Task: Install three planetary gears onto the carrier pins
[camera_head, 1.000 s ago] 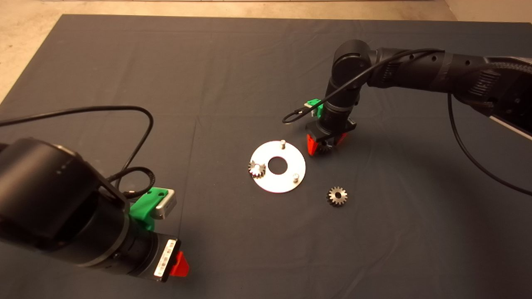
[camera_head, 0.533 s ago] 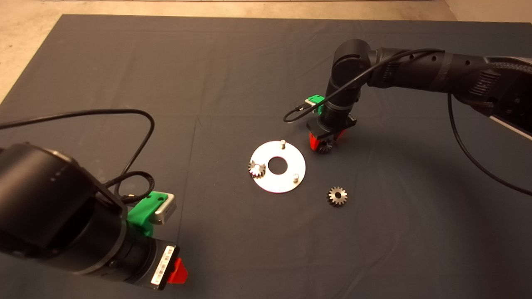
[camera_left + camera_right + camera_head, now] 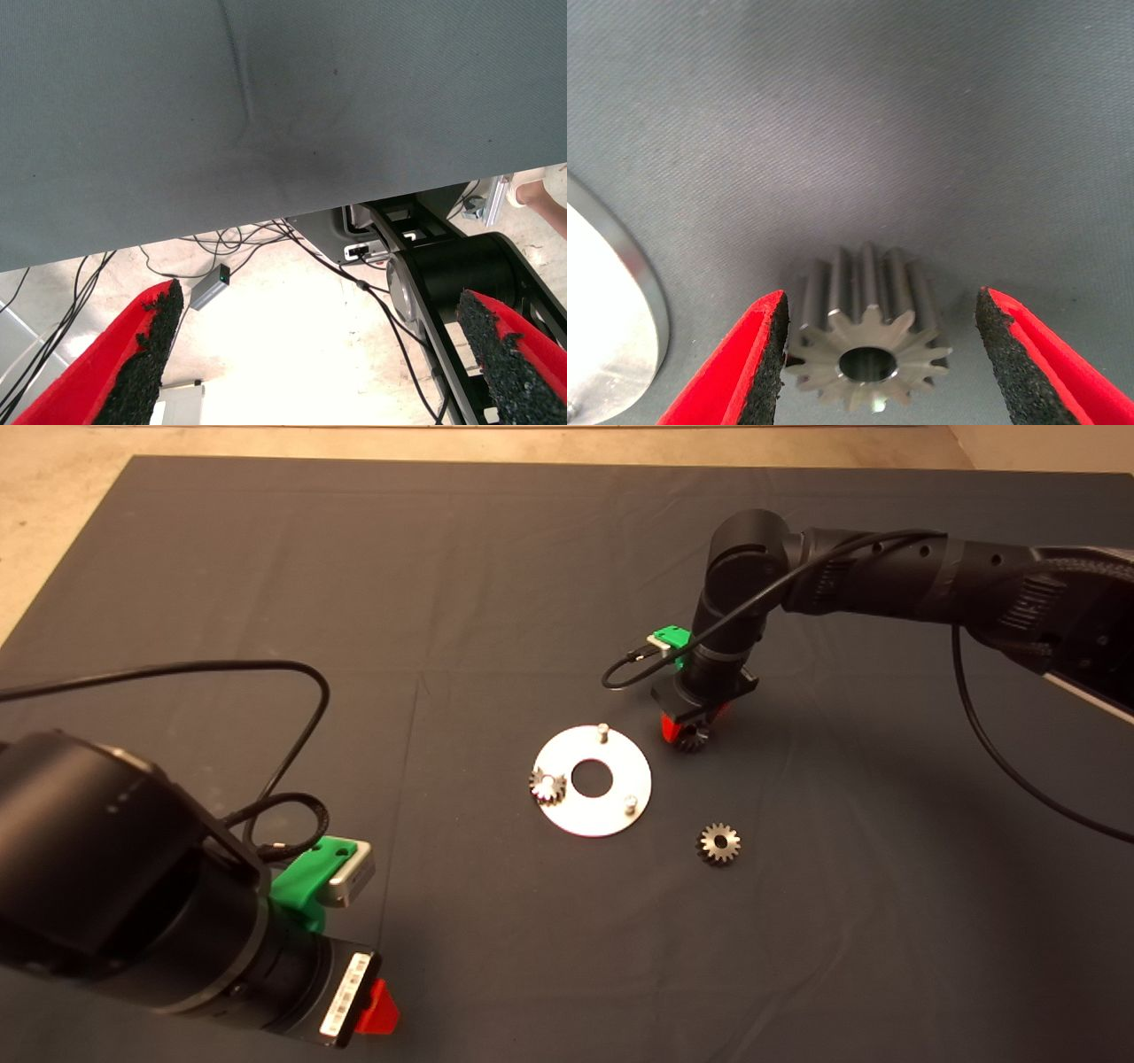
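The silver carrier disc (image 3: 592, 815) lies mid-mat with three pins. One planetary gear (image 3: 547, 786) sits on the left pin. The far pin (image 3: 602, 732) and the near-right pin (image 3: 630, 803) are bare. A second gear (image 3: 719, 842) lies loose on the mat to the disc's right. My right gripper (image 3: 695, 726) points down just right of the far pin. It has closed on the third gear (image 3: 868, 341), which also shows in the head view (image 3: 692, 736). Both pads are at the teeth. The left gripper (image 3: 381, 1005) is parked at the lower left, open and empty.
The disc's edge (image 3: 602, 336) lies close beside the right gripper's fingers. A black cable (image 3: 292, 682) loops over the mat from the left arm. The left wrist view shows the mat's edge, floor cables and a robot base (image 3: 461, 283).
The right gripper has shifted slightly away from the disc's rim, and the gear between its fingers has moved with it a little. The left arm has shifted slightly toward the lower left.
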Available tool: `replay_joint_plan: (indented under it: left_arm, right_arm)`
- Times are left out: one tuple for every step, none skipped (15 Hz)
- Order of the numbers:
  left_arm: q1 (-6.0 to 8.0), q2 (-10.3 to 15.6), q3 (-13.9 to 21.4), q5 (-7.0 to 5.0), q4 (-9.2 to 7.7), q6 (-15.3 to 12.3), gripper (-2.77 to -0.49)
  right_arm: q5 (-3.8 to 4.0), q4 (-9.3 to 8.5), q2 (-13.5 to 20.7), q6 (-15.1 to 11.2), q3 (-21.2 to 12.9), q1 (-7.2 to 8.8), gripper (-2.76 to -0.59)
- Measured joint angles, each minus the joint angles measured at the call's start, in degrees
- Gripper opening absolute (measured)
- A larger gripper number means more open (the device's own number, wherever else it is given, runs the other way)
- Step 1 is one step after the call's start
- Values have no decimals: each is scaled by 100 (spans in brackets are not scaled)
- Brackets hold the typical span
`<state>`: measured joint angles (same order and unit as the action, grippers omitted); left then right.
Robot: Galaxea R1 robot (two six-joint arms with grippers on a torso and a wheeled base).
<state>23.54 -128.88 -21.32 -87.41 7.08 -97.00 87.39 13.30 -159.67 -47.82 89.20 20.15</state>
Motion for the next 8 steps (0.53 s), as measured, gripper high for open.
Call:
replay_joint_plan:
  left_arm:
    - [-1,0,0,0,-4,-1,-107]
    - [0,0,0,0,-4,-2,-107]
    - [0,0,0,0,-4,0,-107]
    - [-1,-1,0,0,-4,0,-107]
    - [0,-1,0,0,-4,0,-107]
    - [-1,-1,0,0,-5,-1,-107]
    - [0,-1,0,0,-4,0,-107]
    - [-1,-1,0,0,-6,0,-107]
  right_arm:
    - [0,6,0,0,-23,0,-181]
    - [0,10,0,-1,-50,0,-181]
    - [0,10,0,-2,-54,0,-181]
    - [0,12,2,-2,-54,0,-181]
    - [0,12,13,-2,-54,0,-184]
    - [-5,12,18,-7,-54,0,-195]
    - [-10,12,16,-10,-63,0,-199]
    - [-3,12,18,-18,-78,0,-199]
